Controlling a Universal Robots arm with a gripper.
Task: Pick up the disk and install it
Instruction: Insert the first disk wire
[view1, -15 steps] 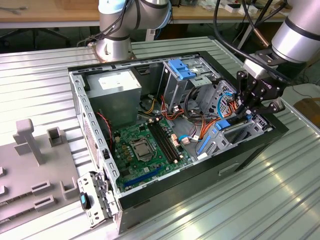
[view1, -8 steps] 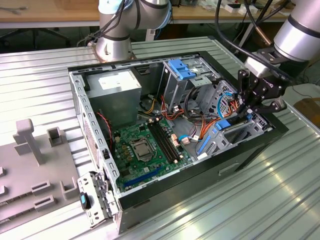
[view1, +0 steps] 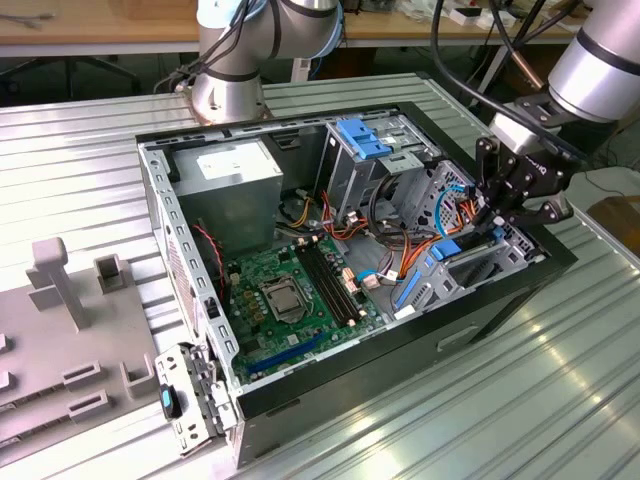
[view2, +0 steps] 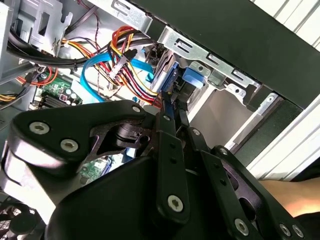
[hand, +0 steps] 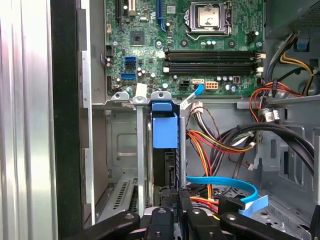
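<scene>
Cables (hand: 220, 145) crowd drive cage (hand: 143, 150); slot (hand: 120, 145) beside disk (hand: 164, 131) apparently free.

The silver arm (view1: 600, 60) reaches in from the exterior view's right, wrist tipped down, and the black gripper (view1: 488, 222) points down and towards that view's left. In both wrist views the gripper (view2: 167, 102) (hand: 179, 192) has its linkages folded in, fingers (view2: 172, 150) pinched onto the edge of the disk (hand: 165, 130).
</scene>
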